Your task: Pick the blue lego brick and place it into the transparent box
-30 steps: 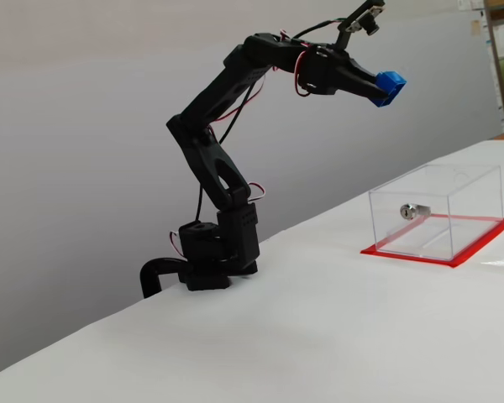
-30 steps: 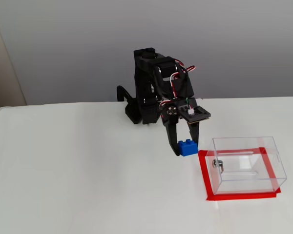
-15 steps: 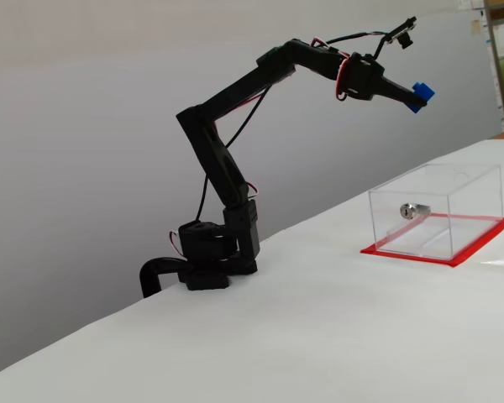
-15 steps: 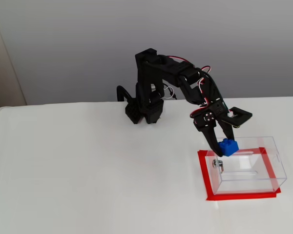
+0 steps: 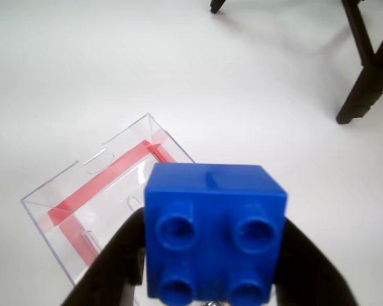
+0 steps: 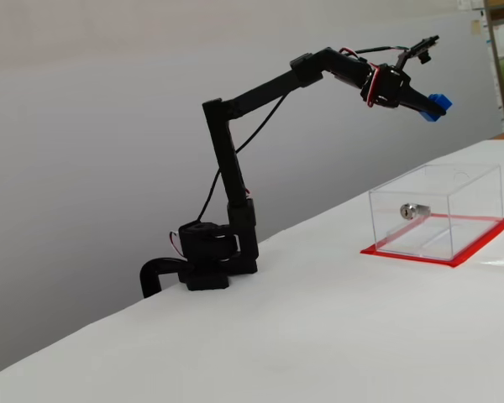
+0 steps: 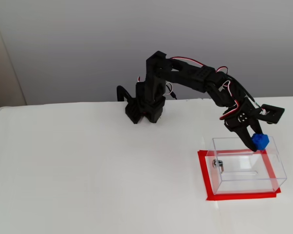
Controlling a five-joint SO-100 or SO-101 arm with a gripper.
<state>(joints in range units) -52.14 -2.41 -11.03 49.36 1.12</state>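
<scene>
The gripper (image 5: 214,280) has its jaws clamped on the blue lego brick (image 5: 215,231), one black finger at the brick's 9 o'clock side and one at 3 o'clock in the wrist view. The arm (image 6: 260,88) reaches far out, holding the brick in the air above the transparent box (image 7: 246,165). The brick is bright blue, with four round studs facing the wrist camera.

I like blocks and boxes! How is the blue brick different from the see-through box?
The blue lego brick is solid bright blue; the transparent box is clear, on a red base. The brick is much smaller than the box. The brick hangs in the air, held by the end effector; the box rests on the white table. Both have straight, blocky sides.
</scene>
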